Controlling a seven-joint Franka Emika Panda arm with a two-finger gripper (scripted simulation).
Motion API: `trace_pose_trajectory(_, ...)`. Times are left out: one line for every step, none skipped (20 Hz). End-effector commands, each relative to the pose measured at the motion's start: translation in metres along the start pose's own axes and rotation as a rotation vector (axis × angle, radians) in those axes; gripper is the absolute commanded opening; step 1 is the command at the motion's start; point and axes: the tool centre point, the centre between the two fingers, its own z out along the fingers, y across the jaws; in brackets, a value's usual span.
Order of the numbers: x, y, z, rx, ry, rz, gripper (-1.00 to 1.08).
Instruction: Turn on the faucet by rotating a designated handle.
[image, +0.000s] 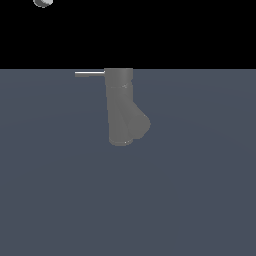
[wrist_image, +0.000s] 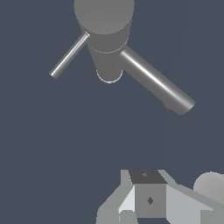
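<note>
One faucet (image: 120, 107): upright on the floor (image: 200, 200)
Handle (image: 90, 74): well apart from pincer (wrist_image: 148, 201)
Pincer: state cannot be told

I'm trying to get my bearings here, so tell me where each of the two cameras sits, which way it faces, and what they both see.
Exterior view: off the arm, looking level at the faucet side-on, the handle pointing toward the exterior view's left; only a small pale piece of the robot shows at the upper edge.
Wrist view: on the wrist, looking down on the faucet from above and to one side; the gripper is partly in frame, clear of the faucet.
Shared: both show the faucet, its handle and spout on the dark blue-grey floor.
</note>
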Motion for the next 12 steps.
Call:
trace_pose_trajectory(0.006, -0.014, 0.009, 0.001, -0.002, 0.049, -1.00)
trace_pose_trajectory(0.009, -0.019, 0.013, 0.001, -0.002, 0.068, -1.00)
trace_pose_trajectory(0.011, -0.024, 0.016, 0.001, -0.003, 0.087, -1.00)
trace_pose_trajectory(0.014, -0.029, 0.019, 0.000, -0.003, 0.106, -1.00)
trace_pose_trajectory(0.017, -0.034, 0.023, 0.000, -0.004, 0.124, -1.00)
trace_pose_trajectory(0.020, -0.038, 0.026, 0.000, -0.004, 0.143, -1.00)
trace_pose_trajectory(0.023, -0.043, 0.030, 0.000, -0.005, 0.161, -1.00)
trace_pose_trajectory(0.026, -0.048, 0.033, 0.000, -0.005, 0.180, -1.00)
trace_pose_trajectory(0.030, -0.052, 0.037, 0.000, -0.006, 0.198, -1.00)
trace_pose_trajectory(0.033, -0.057, 0.040, -0.001, -0.006, 0.217, -1.00)
trace_pose_trajectory(0.037, -0.061, 0.043, -0.001, -0.007, 0.235, -1.00)
trace_pose_trajectory(0.040, -0.066, 0.047, -0.001, -0.007, 0.254, -1.00)
